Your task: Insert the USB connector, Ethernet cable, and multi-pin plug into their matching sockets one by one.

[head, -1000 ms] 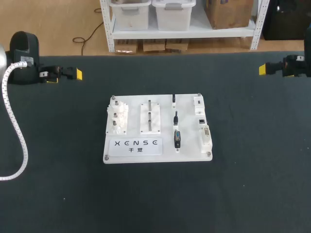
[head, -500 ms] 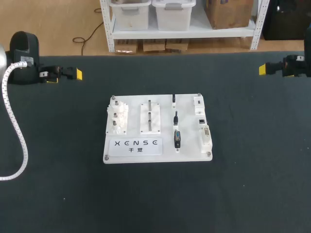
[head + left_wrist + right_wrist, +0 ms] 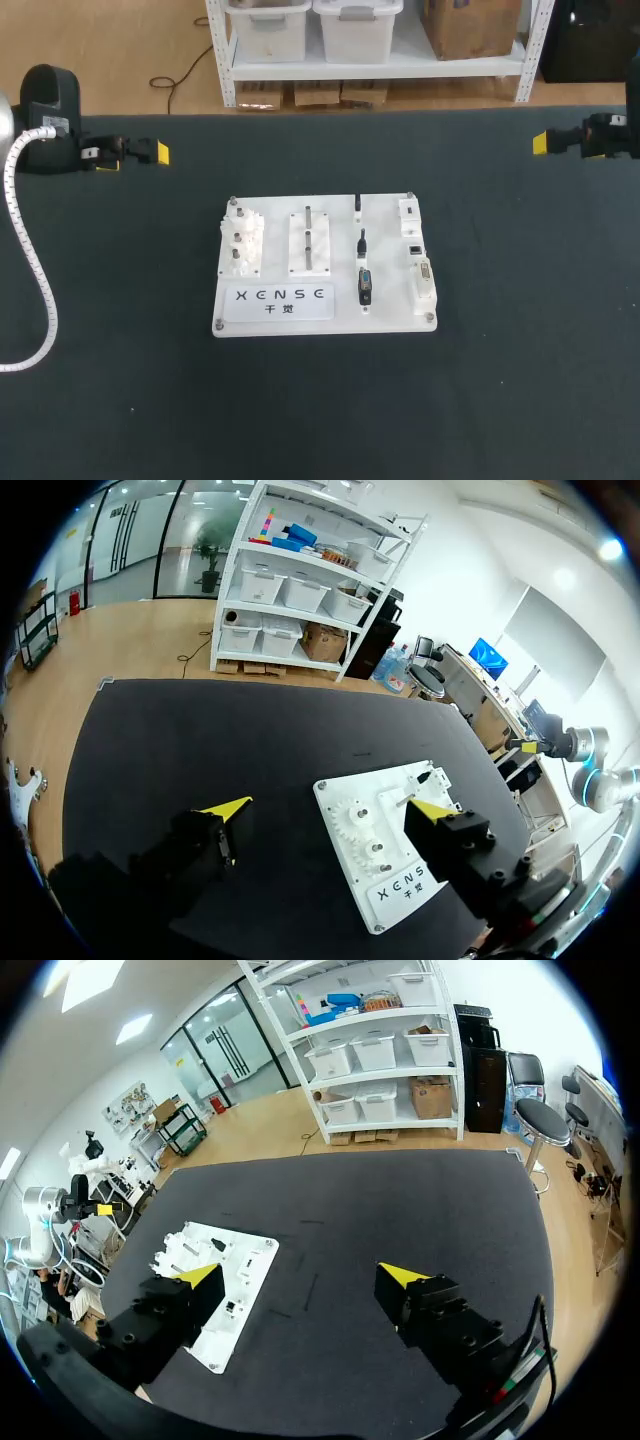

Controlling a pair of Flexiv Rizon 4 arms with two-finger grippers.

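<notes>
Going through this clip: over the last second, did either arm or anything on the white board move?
Nothing visibly changed. The left gripper and right gripper are open and empty, back from the white board, as before. The black plug lies on the board where it was.

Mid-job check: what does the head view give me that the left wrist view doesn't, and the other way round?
Only the head view: the black plugs in a column on the board and the white socket blocks along its right edge, plainly laid out. The wrist view barely resolves them.
Only the left wrist view: the left gripper seen along its fingers, open, holding nothing.
Both: the white board, its gears and the dark table.
</notes>
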